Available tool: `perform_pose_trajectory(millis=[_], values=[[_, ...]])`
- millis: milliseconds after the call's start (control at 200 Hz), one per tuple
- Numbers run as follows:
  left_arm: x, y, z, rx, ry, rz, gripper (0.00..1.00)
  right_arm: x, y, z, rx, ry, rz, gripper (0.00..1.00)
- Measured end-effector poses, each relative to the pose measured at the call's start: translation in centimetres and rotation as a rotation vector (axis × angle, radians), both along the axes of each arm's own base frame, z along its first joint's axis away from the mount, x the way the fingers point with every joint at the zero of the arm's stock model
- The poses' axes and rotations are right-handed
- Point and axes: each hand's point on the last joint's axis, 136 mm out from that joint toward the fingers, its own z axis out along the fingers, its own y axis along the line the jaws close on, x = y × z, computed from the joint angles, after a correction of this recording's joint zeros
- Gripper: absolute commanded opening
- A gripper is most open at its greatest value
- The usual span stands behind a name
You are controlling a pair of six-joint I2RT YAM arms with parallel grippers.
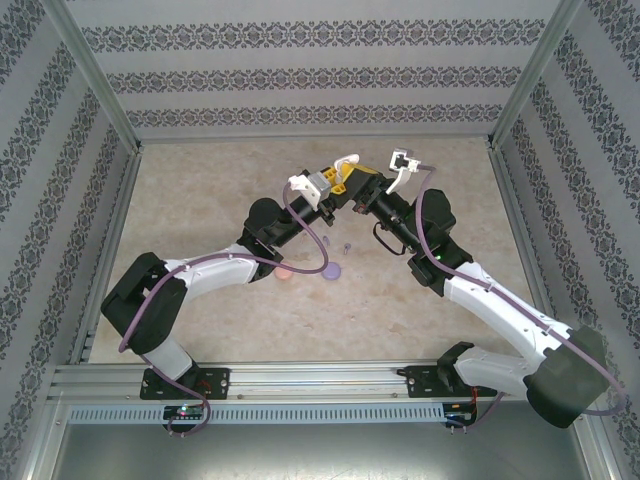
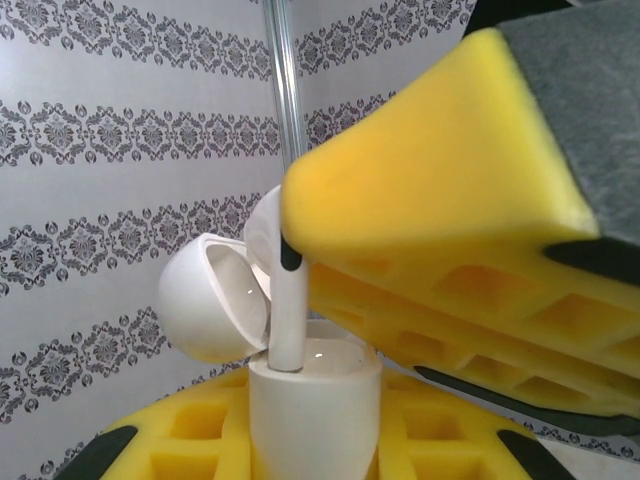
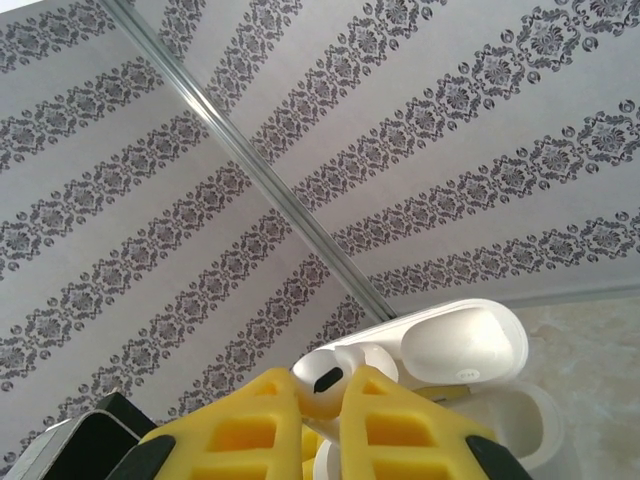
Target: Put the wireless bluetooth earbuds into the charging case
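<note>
Left pincer: left gripper (image 2: 315, 448) clamped on the body of the white charging case (image 2: 315, 400); case upright, apparently held off the table.
Right pincer: right gripper (image 3: 322, 398) pinched narrow on the head of a white earbud (image 2: 288, 320).
Earbud position: stem points down, its tip just inside the case's mouth, entering from 12 o'clock; not seated.
Lid: lid (image 2: 215, 300) hinged open at 9 o'clock of the case body, left wrist view.
Overhead: both grippers meet toward 12 o'clock of the table (image 1: 200, 200); a pinkish disc (image 1: 285, 272) and a purple disc (image 1: 333, 270) lie at 6 o'clock of them.
Step, judged: lowering the bud into its well.
Risk 1: stem looks slightly tilted; pushing down off-axis could jam it or lever the case round in the left fingers.
Risk 2: the right finger sits close above the rim; it may strike rim or lid before the bud seats and knock the lid onto the stem.
Risk 3: letting go early, the bud could tip out and drop to the table.
Unclear: which well is in use; the rim hides it.
</note>
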Motion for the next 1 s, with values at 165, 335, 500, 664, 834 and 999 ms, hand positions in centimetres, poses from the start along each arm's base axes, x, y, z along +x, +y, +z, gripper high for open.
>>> perform_pose_trajectory(millis=[165,335,500,664,834,999], values=[[0.10,-0.08,0.09,-0.002,-0.001,0.000,0.00,-0.19,0.01,-0.13,-0.002,0.000,0.007,0.11],[0.09,-0.14,0.01,0.000,0.000,-0.003,0.00,-0.26,-0.04,-0.33,-0.004,0.003,0.007,0.10],[0.06,-0.21,-0.09,0.003,0.004,-0.008,0.00,-0.32,-0.09,-0.42,-0.009,0.005,0.005,0.15],[0.16,-0.28,-0.44,0.011,0.017,-0.008,0.00,-0.29,-0.10,-0.59,-0.014,0.011,0.003,0.27],[0.19,-0.32,-0.59,0.013,0.025,-0.010,0.00,-0.23,-0.26,-0.62,-0.013,0.015,-0.006,0.31],[0.21,-0.32,-0.62,0.010,0.030,-0.011,0.00,-0.05,-0.44,-0.75,-0.014,0.022,-0.020,0.32]])
